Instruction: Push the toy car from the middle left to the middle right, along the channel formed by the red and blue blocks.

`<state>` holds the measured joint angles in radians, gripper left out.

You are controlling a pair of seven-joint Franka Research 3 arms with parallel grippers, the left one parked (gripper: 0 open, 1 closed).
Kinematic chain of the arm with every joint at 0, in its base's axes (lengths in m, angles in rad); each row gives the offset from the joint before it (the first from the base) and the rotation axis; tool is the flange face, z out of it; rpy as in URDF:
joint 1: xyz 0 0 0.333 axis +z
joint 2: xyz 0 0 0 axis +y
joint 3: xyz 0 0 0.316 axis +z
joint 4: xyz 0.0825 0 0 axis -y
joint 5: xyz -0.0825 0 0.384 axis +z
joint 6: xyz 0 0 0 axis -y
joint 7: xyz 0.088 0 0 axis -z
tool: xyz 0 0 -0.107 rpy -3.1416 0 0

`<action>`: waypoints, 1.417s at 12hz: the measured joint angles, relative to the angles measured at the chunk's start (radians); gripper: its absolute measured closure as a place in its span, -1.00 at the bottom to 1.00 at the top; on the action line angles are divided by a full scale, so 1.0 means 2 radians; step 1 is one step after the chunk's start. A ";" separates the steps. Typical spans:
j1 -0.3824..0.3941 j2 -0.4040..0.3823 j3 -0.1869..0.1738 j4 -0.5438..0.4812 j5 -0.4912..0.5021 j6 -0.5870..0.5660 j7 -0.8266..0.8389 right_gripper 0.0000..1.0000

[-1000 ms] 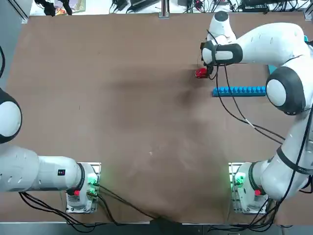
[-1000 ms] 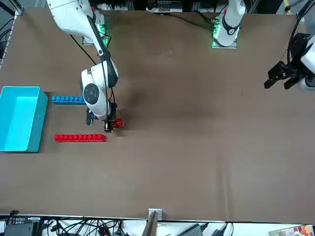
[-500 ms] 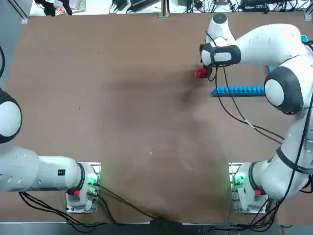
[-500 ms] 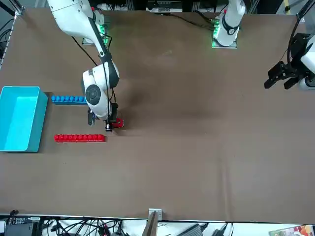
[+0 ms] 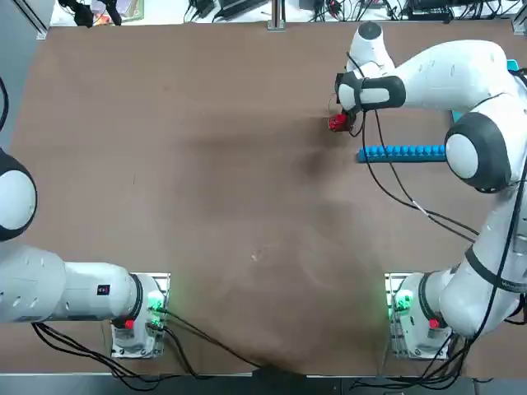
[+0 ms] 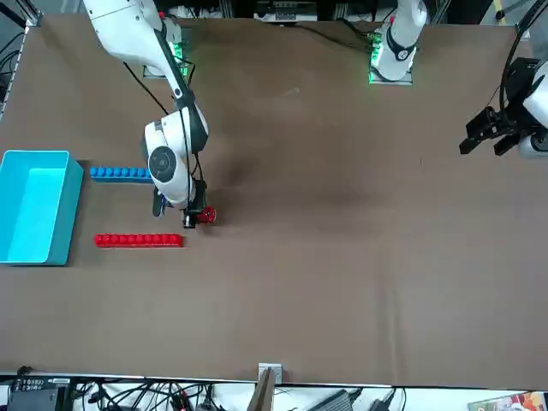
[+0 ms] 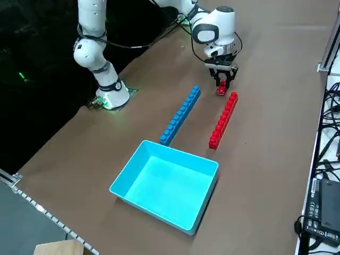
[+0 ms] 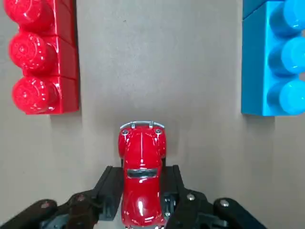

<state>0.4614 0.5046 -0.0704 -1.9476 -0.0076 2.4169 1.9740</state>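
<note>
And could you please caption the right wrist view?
Toy car between the right gripper's fingers, facing the gap between red and blue bars.

my right gripper points down at the tabletop, its two black fingers set parallel, apart from each other and closed on the sides of what sits between them. directly above it, my white wrist hangs with its dark cables looping beside it. behind, my right arm bends at the elbow and runs back to its base.
</note>
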 joint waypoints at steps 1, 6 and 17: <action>0.001 0.000 0.000 0.000 0.000 0.000 0.002 0.11; 0.008 0.001 0.000 0.001 0.000 0.004 0.012 0.11; 0.029 0.017 0.000 0.027 0.001 -0.004 0.055 0.11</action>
<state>0.5186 0.5377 -0.0697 -1.8942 -0.0057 2.4080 2.0850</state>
